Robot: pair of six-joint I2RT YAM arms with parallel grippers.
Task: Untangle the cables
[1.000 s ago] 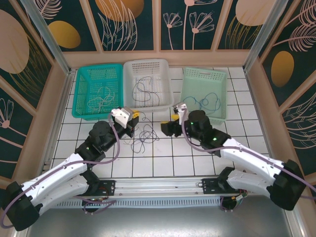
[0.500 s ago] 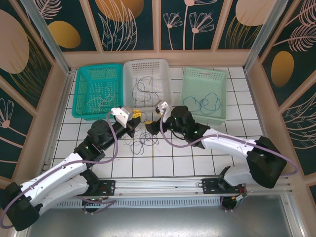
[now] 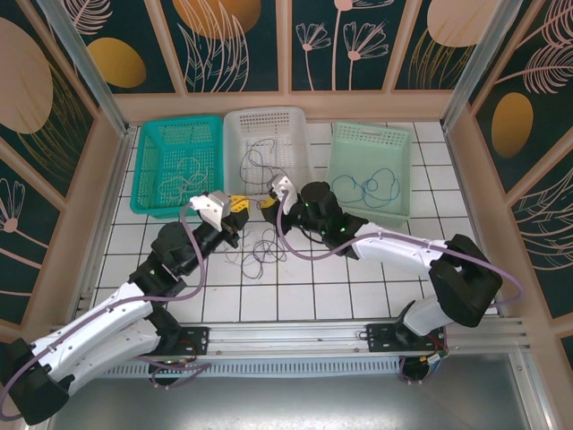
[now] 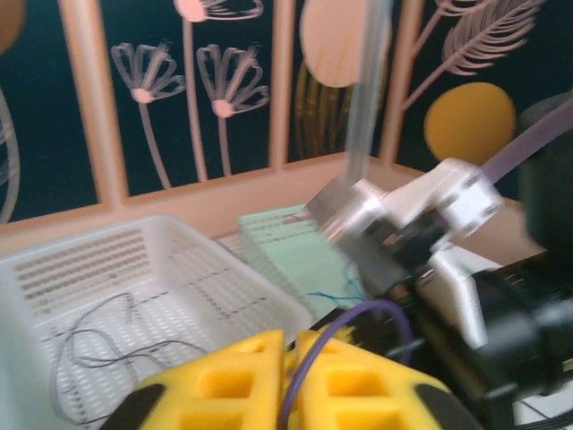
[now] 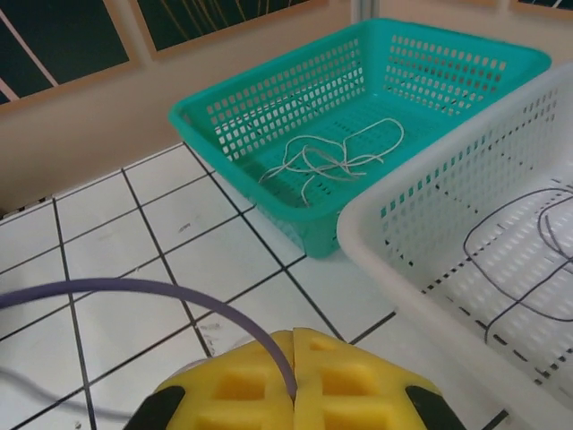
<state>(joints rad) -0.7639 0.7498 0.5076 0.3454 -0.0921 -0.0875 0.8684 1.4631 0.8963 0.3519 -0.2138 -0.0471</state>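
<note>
Nearest, on the white tiled table (image 3: 313, 296), a loose knot of thin dark cables (image 3: 260, 253) is seen lying between the two arms. Just beyond it the left gripper (image 3: 236, 207) and the right gripper (image 3: 266, 203) are held near each other, just in front of the white basket (image 3: 300, 152). In both wrist views the yellow fingers (image 4: 242, 376) are seen closed against each other; a thick purple lead (image 5: 134, 291) is seen running up to the seam between them, and whether a thin cable is pinched there cannot be told. Farther back three baskets are lined up side by side: pale cables (image 5: 336, 157) are coiled in the teal basket (image 3: 148, 170) on the left, dark cables (image 3: 253, 161) are laid in the white one, and a blue cable (image 3: 376, 186) is looped in the green basket (image 3: 372, 134) on the right.
</note>
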